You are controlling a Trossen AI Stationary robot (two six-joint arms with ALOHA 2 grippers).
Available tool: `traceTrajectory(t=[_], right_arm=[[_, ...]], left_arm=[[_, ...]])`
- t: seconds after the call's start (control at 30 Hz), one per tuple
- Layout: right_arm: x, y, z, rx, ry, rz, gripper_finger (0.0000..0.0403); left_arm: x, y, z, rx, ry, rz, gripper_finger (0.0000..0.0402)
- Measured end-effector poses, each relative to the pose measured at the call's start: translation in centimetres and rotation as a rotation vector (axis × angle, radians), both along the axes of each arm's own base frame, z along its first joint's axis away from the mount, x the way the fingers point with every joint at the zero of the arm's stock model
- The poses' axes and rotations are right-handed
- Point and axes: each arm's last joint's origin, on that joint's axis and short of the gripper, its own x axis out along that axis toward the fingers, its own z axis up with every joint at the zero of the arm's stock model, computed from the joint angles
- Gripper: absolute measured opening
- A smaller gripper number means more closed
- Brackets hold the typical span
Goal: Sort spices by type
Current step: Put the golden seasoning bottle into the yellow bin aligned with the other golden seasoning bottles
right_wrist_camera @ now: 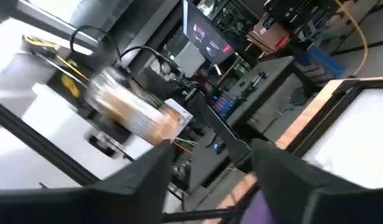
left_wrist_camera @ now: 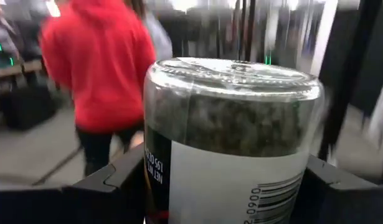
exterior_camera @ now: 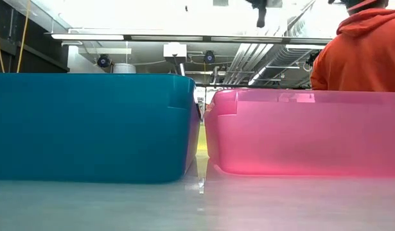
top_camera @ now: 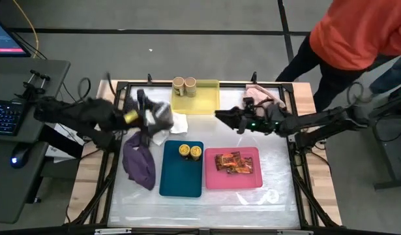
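My left gripper (top_camera: 150, 112) is shut on a small glass jar (left_wrist_camera: 231, 137) of dark green flakes, in the air over the white cloth (top_camera: 176, 124) and purple cloth (top_camera: 140, 162). The jar's tan lid (top_camera: 130, 117) points down. The right wrist view also shows this jar (right_wrist_camera: 132, 115). My right gripper (top_camera: 221, 116) is open and empty, between the yellow tray (top_camera: 210, 99) and pink tray (top_camera: 255, 179), pointing toward the left gripper. Two tan-lidded jars (top_camera: 184, 83) stand in the yellow tray, two yellow-lidded jars (top_camera: 190, 151) in the teal tray (top_camera: 180, 183), and orange-red packets (top_camera: 233, 163) lie in the pink tray. My left gripper pinches the jar's glass body (left_wrist_camera: 155, 168) between its two fingers (left_wrist_camera: 110, 183), one on each side. The jar is upside down across the fingers, its glass bottom (left_wrist_camera: 235, 71) pointing up and its lid down. It is lifted clear of the table and cloths.
A pink cloth (top_camera: 262, 93) lies at the far right, behind my right arm. A person in an orange-red hoodie (top_camera: 356, 32) stands beyond the table's far right corner. In the low view the teal tray wall (exterior_camera: 88, 128) and pink tray wall (exterior_camera: 306, 131) fill the picture.
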Motion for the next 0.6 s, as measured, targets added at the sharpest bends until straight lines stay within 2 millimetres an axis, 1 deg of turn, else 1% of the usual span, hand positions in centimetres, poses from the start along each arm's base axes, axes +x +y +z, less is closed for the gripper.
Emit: traceTrajectory(t=[0.07,0.13,0.2,0.27,0.37,0.47,0.53,0.6], right_arm=[[1.1,0.1,-0.8,0.047,-0.031,0.009,0.0263],[2.1,0.1,-1.3,0.099,-0.081,0.021,0.0298],[3.2,0.1,-1.2,0.144,-0.122,0.033,0.0321],[4.6,0.2,-0.8,0.174,-0.140,0.040,0.0335],[6.8,0.3,0.7,0.161,-0.180,0.049,0.0341],[9.0,0.6,2.9,0.078,-0.217,0.097,0.0342],[10.1,0.7,4.2,-0.015,-0.205,0.131,0.0342],[10.8,0.8,5.3,-0.081,-0.170,0.195,0.0342]], left_arm=[[0.4,0.6,1.2,-0.040,-0.136,0.001,0.0243],[0.7,1.1,2.2,-0.073,-0.247,0.008,0.0243],[1.1,1.3,2.6,-0.106,-0.320,0.003,0.0243],[1.8,1.4,2.8,-0.149,-0.375,-0.008,0.0243],[3.2,1.5,2.6,-0.202,-0.413,-0.029,0.0243],[4.5,1.7,2.2,-0.227,-0.450,-0.021,0.0243],[4.8,2.0,2.4,-0.229,-0.496,-0.011,0.0243],[4.7,2.4,2.9,-0.234,-0.569,-0.002,0.0243]])
